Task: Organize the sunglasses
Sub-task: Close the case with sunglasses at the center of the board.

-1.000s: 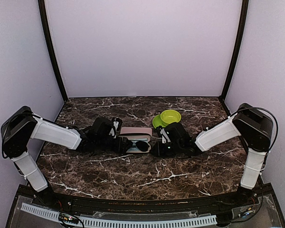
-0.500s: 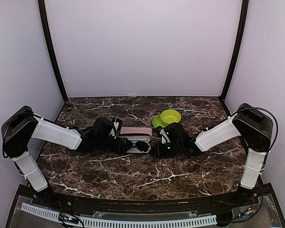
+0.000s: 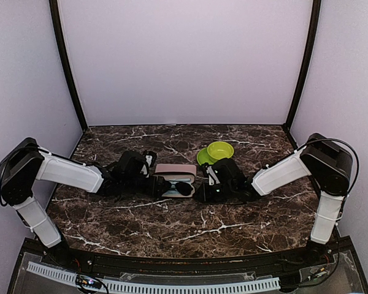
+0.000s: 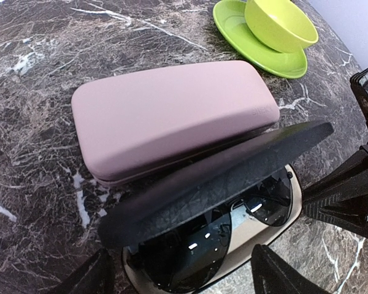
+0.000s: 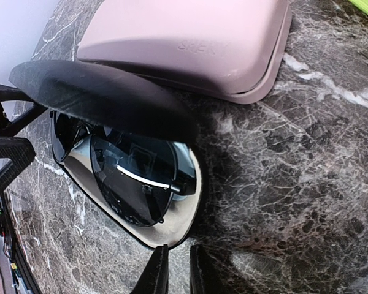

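Now see left gripper [image 4: 183, 260] spread wide, nine o'clock of sunglasses [image 5: 132, 177] in black case [image 4: 214, 177]; right gripper [image 5: 175, 269], three o'clock, nearly closed, empty.

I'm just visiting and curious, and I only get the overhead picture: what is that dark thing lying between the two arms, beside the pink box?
Observer: The left wrist camera shows a black case with its lid half raised. Dark sunglasses lie inside it.
Visitor: Is the pink box open too?
Observer: No, the pink case is shut.
Visitor: Is the left arm holding anything?
Observer: The left gripper has its fingers wide apart, one on each side of the black case. I cannot tell whether they touch it.
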Controlling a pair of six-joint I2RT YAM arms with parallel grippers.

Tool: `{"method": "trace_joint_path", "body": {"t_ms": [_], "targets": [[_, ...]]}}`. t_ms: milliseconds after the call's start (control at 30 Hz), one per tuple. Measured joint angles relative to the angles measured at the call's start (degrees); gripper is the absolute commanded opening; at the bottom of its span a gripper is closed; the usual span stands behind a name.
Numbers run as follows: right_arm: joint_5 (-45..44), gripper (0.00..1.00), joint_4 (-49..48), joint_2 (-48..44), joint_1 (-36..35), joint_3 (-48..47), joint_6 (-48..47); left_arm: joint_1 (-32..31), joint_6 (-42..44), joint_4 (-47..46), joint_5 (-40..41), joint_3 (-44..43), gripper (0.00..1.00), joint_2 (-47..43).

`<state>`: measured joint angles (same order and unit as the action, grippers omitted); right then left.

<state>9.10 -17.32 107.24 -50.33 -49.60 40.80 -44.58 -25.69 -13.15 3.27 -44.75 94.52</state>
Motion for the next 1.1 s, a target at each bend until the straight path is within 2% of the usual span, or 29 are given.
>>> {"method": "trace_joint_path", "body": {"t_ms": [333,733,933,1100], "targets": [[0.00,0.14,0.70,0.00,-0.02,-0.35,-0.02,0.00,0.02,-0.02,-0.42,1.33,0.79,-4.11],[-0.24,0.13,0.94,0.00,-0.31,-0.46,-0.22,0.00,3.41,1.07,-0.44,3.17,0.77,-16.39],[-1.53,0.13,1.53,0.20,-0.31,-1.33,-1.11,0.00,8.74,3.98,0.79,-4.42,0.77,-12.15],[-2.75,0.13,2.14,0.24,-0.39,-1.51,-1.60,0.04,12.28,5.20,0.48,-11.58,0.72,-5.75]]}}
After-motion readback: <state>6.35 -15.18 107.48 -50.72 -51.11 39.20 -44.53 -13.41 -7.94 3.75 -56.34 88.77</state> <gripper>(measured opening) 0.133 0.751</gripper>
